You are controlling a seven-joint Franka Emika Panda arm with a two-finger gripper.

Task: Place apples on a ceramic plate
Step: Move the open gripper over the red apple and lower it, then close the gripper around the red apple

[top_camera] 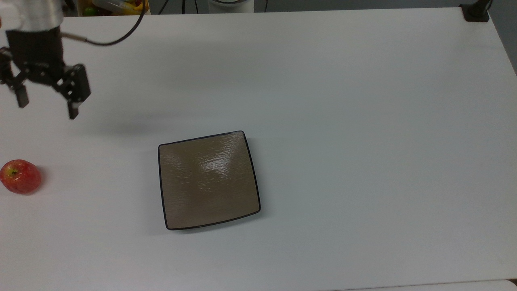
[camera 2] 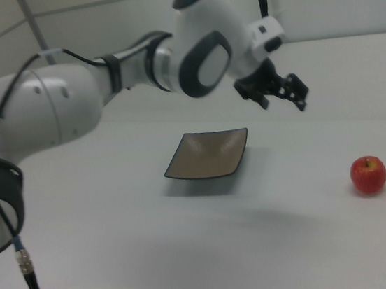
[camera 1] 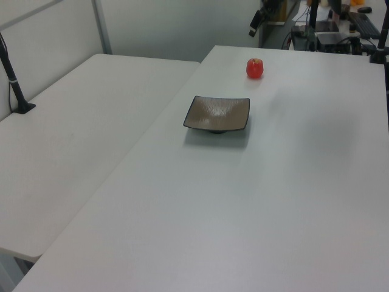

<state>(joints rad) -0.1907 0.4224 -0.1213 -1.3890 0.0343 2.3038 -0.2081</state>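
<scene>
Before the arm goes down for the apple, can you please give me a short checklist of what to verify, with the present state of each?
1. Fingers open and empty: ok.
2. Gripper directly over the apple: not ok; in the top view it hangs above and right of it.
3. Apple free on the table, nothing touching it: ok.
4. Plate empty: ok.
5. Way between apple and plate free: ok.
</scene>
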